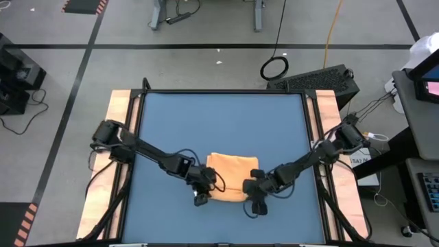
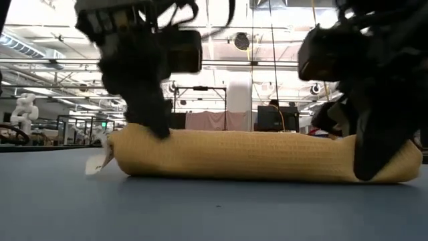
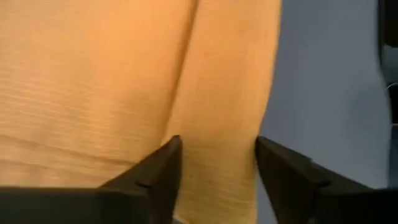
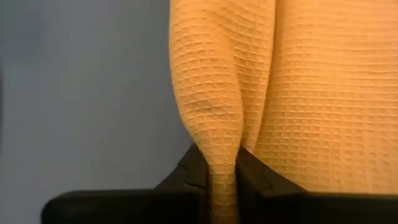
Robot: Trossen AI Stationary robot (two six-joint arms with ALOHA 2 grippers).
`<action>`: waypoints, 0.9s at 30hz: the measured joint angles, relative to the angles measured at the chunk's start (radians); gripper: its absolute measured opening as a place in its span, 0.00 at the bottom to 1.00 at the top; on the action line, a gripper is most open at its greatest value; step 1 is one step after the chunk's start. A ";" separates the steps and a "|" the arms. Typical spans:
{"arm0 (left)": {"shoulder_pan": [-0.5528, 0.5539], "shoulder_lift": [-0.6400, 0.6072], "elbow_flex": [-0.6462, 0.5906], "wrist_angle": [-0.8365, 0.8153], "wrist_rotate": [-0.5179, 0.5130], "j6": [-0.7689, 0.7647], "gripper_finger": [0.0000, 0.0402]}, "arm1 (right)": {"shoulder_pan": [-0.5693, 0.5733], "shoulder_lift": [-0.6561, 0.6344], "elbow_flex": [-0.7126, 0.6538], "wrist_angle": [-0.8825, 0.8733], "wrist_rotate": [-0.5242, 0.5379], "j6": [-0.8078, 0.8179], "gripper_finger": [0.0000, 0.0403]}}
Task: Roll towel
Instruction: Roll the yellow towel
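A: On the blue table (image 1: 226, 123), what lies there, biggest thing first?

B: The table top itself, framed by pale wooden side boards (image 1: 120, 110). Then the two dark arms, reaching inward from the left and right edges toward the near middle.

A: And the towel?

B: The orange-yellow towel (image 1: 230, 171) sits near the front middle of the table, between the two arms. Its near edge is folded over into a thick roll lying flat along the surface, seen lengthwise from table height (image 2: 261, 155).

A: The pincers?

B: The left gripper (image 3: 217, 165) stands parted, one finger on each side of the roll, not pinching it. The right gripper (image 4: 222, 171) is closed tight on a fold of the towel's waffle weave.

A: Anything smaller?

B: A small white tag (image 2: 98, 163) sticks out at one end of the roll.
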 joint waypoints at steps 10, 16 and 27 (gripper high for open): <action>-0.185 -0.096 0.000 0.162 -0.424 0.222 0.65 | -0.150 0.005 -0.002 0.025 -0.260 0.017 0.06; -0.325 0.000 -0.002 0.179 -0.709 0.310 0.65 | -0.179 0.005 -0.003 0.030 -0.299 0.014 0.06; -0.335 0.133 -0.001 0.186 -0.700 0.304 0.65 | -0.182 0.005 -0.004 0.030 -0.284 0.009 0.07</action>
